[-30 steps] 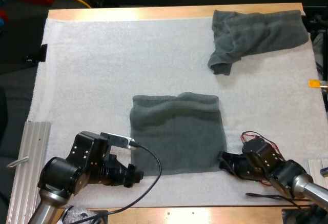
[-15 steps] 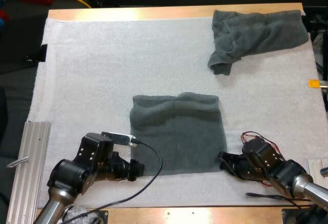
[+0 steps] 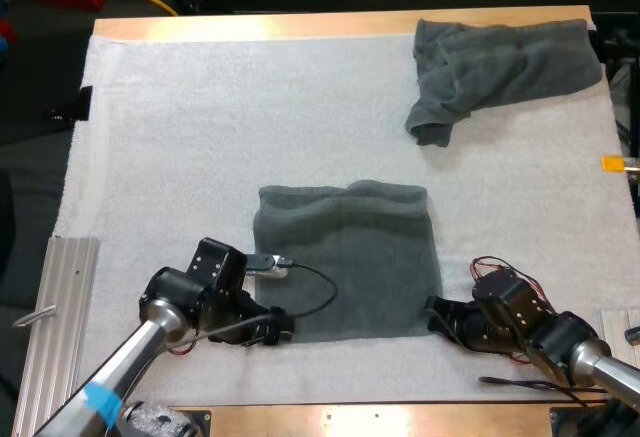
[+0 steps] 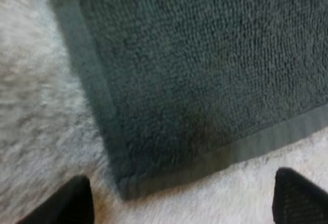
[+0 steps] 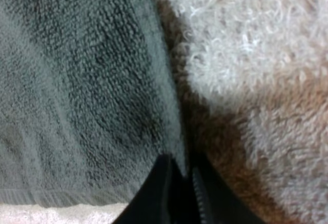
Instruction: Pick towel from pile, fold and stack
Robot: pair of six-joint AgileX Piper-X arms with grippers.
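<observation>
Left hand reached towel corner, spread | right hand pinching towel | edges square to mat

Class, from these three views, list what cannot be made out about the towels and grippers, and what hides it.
High view: how many layers the flat towel has; its top layer covers any below.
High view: whether the crumpled towel is one piece or several; its own folds hide that.
Right wrist view: how much cloth the right gripper pinches; its fingers cover it.
</observation>
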